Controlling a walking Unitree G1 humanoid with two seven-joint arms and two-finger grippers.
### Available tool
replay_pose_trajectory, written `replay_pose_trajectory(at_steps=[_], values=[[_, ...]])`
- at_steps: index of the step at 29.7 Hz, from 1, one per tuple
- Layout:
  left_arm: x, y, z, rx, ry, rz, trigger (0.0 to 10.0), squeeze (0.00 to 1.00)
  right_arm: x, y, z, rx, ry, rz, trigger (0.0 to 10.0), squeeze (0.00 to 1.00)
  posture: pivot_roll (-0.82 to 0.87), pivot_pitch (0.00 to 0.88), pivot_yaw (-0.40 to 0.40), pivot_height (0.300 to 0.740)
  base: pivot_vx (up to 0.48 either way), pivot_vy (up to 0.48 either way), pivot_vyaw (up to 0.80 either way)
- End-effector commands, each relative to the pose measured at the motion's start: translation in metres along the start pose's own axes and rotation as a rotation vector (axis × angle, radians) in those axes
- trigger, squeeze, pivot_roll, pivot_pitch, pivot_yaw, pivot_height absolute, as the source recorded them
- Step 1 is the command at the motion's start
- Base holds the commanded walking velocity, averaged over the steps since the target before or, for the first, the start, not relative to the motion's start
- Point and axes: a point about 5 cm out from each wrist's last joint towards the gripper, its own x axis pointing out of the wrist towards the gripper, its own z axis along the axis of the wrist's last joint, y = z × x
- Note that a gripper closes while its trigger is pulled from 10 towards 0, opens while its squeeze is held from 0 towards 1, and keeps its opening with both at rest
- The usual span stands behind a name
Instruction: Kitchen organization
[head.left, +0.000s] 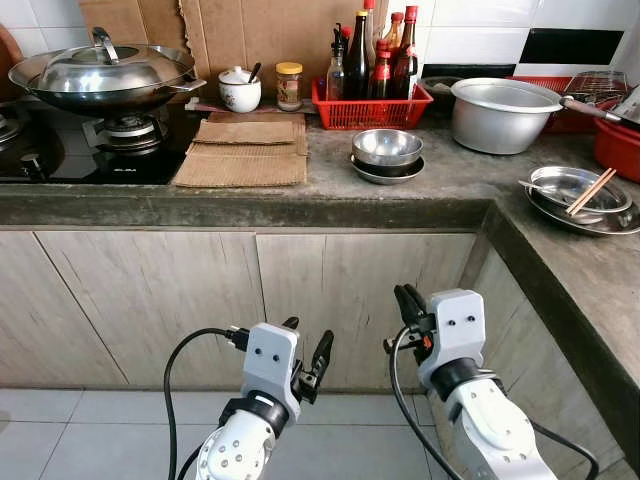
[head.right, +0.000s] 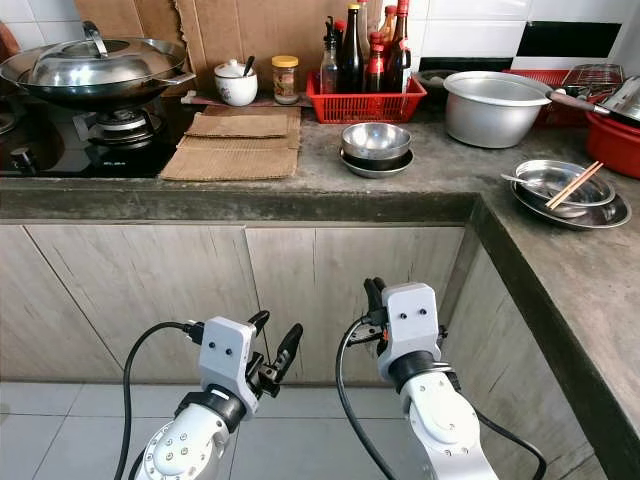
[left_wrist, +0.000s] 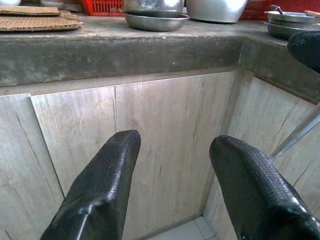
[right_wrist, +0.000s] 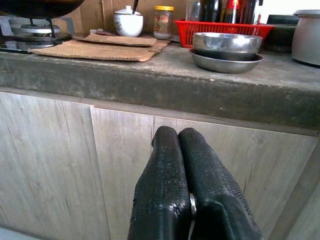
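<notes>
I stand before an L-shaped concrete kitchen counter (head.left: 330, 190). On it sit stacked steel bowls (head.left: 387, 153) on a plate, a large aluminium pot (head.left: 500, 113), and a steel plate with chopsticks (head.left: 577, 195) on the right wing. A red basket of sauce bottles (head.left: 372, 95) stands at the back. Both arms are held low in front of the cabinet doors, below the counter. My left gripper (head.left: 308, 356) is open, with nothing between its fingers (left_wrist: 105, 185). My right gripper (head.left: 409, 303) is shut, its two fingers (right_wrist: 172, 190) pressed together and holding nothing.
A lidded wok (head.left: 100, 75) rests on the gas stove (head.left: 90, 145) at the left. Cardboard sheets (head.left: 243, 150) lie beside it, with a white jar (head.left: 240, 90) and a spice jar (head.left: 289, 85) behind. A red tub (head.left: 620, 145) sits far right. Tiled floor (head.left: 90, 440) lies below.
</notes>
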Motion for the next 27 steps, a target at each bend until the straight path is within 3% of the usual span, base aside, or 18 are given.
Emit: replay_pose_trajectory(at_steps=[1, 27], values=[[0.0003, -0.0012, 0.0053, 0.004, -0.022, -0.004, 10.0, 0.0, 0.0013, 0.0, 0.0035, 0.008, -0.022, 0.0, 10.0, 0.0, -0.01, 0.0, -0.045, 0.74, 0.0, 0.0, 0.0], [0.0014, 0.0004, 0.0058, 0.007, -0.025, -0.001, 10.0, 0.0, 0.0034, -0.0008, 0.0039, 0.022, -0.023, -0.007, 10.0, 0.0, -0.01, 0.0, -0.045, 0.74, 0.0, 0.0, 0.0]])
